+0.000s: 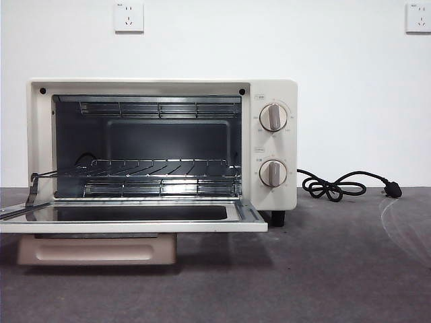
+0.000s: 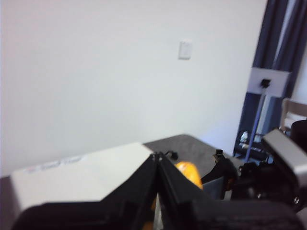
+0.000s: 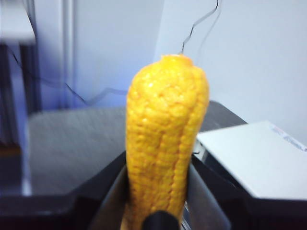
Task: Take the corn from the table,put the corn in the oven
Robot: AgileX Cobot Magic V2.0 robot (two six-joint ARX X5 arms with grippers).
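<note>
Right tool (image 3: 156, 211): clamped on the corn (image 3: 165, 143), one jaw on each side of the cob's lower part. Cob upright between the jaws, tapered tip pointing away from the wrist, clear of the tabletop (image 3: 72, 143) beyond it. White top of the oven (image 3: 254, 158) off to one side of the tool, past the cob.

Left tool (image 2: 158, 160): jaws together, tips meeting in a point, nothing between them. Just beyond the tips, part of the same cob visible, held in the other arm's tool (image 2: 220, 167). Oven top to the other side of the left tool, tabletop beyond.

Front view: neither tool in the picture. Oven (image 1: 161, 145) on the tabletop (image 1: 337, 269), door (image 1: 135, 219) folded down flat and fully open. Wire rack (image 1: 161, 168) inside at mid height, nothing on it. Two round knobs (image 1: 273, 117) one above the other on the right panel. Black cord (image 1: 337, 185) coiled on the tabletop to the oven's right, plug at its far end. White wall behind, with two sockets (image 1: 128, 16) high up.
</note>
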